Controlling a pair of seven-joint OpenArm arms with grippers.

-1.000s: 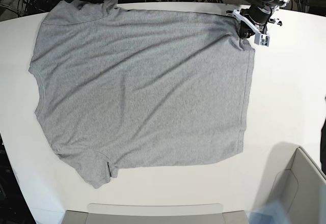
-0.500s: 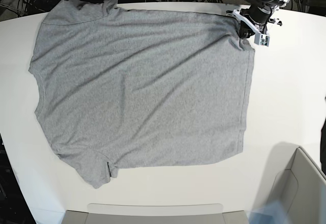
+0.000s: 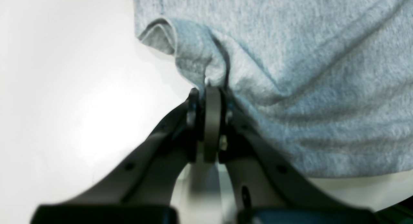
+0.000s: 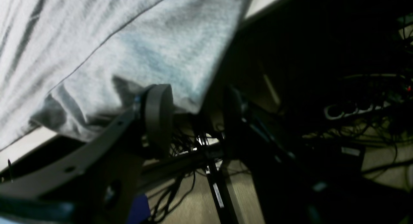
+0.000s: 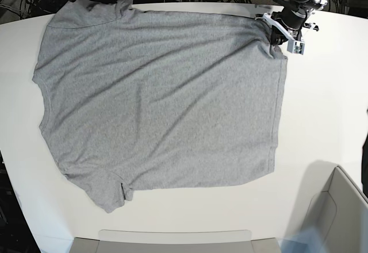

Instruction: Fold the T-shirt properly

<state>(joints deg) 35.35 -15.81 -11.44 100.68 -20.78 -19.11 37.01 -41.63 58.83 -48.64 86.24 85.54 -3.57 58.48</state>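
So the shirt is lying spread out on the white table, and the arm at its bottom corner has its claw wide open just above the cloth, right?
Not quite. The left gripper is shut on the T-shirt, pinching a bunched bit of its hem corner; the left wrist view shows the jaws pressed together with fabric between them. The rest holds: the shirt lies spread on the white table.

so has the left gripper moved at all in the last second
No. In the base view the left gripper, shut on the T-shirt corner, has stayed in place.
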